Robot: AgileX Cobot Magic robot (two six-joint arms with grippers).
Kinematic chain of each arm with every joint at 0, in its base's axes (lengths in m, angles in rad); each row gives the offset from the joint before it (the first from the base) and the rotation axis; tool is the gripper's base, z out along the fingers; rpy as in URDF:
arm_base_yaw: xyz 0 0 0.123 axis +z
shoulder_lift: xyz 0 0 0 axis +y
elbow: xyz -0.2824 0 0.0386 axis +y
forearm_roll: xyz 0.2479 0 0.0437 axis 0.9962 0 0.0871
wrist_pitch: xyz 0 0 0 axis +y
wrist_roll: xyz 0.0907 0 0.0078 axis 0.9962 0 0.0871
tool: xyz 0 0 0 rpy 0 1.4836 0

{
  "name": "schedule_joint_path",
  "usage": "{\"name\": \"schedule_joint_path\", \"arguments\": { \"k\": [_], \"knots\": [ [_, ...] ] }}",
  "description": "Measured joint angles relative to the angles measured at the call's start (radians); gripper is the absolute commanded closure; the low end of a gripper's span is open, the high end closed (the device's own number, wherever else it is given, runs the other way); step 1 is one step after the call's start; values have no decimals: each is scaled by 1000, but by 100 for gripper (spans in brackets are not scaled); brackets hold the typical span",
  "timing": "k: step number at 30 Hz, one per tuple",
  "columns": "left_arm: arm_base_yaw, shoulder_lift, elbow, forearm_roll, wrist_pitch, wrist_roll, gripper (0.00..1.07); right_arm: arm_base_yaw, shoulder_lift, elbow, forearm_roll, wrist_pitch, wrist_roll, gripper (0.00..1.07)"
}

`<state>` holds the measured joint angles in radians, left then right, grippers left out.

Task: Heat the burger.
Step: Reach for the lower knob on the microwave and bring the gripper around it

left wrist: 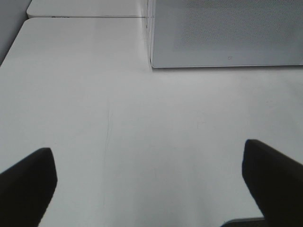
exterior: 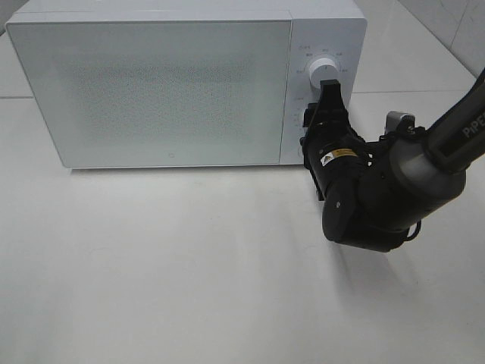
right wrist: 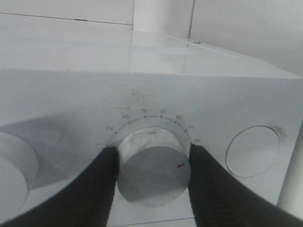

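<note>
The burger is out of view. A white microwave [exterior: 151, 83] stands at the back of the table with its frosted door shut, and nothing shows through the door. My right gripper [exterior: 327, 89] reaches the control panel, and in the right wrist view it [right wrist: 154, 177] is shut on the white numbered dial knob [right wrist: 152, 171]. One black finger [right wrist: 97, 189] presses each side of the knob. My left gripper [left wrist: 151, 184] hangs open over bare table in front of the microwave's corner [left wrist: 154, 64], holding nothing. It does not show in the high view.
A second knob [right wrist: 12, 172] and a round recess [right wrist: 253, 151] flank the gripped dial on the panel. The right arm's bulky wrist [exterior: 364, 197] sits low over the white table [exterior: 189, 265], just in front of the microwave's right end.
</note>
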<state>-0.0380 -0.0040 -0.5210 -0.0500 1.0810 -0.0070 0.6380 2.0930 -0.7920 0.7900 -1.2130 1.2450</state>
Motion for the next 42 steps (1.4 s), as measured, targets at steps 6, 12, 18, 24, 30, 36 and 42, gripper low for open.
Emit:
{"name": "schedule_joint_path", "arguments": {
  "k": [6, 12, 18, 24, 30, 36, 42],
  "knots": [
    [0, 0, 0, 0, 0, 0, 7, 0, 0, 0, -1, 0, 51, 106],
    [0, 0, 0, 0, 0, 0, 7, 0, 0, 0, -1, 0, 157, 106],
    [0, 0, 0, 0, 0, 0, 7, 0, 0, 0, -1, 0, 244, 105],
    [0, 0, 0, 0, 0, 0, 7, 0, 0, 0, -1, 0, 267, 105],
    [0, 0, 0, 0, 0, 0, 7, 0, 0, 0, -1, 0, 268, 104],
    [0, 0, 0, 0, 0, 0, 7, 0, 0, 0, -1, 0, 290, 104],
    [0, 0, 0, 0, 0, 0, 7, 0, 0, 0, -1, 0, 313, 104]
  ]
}}
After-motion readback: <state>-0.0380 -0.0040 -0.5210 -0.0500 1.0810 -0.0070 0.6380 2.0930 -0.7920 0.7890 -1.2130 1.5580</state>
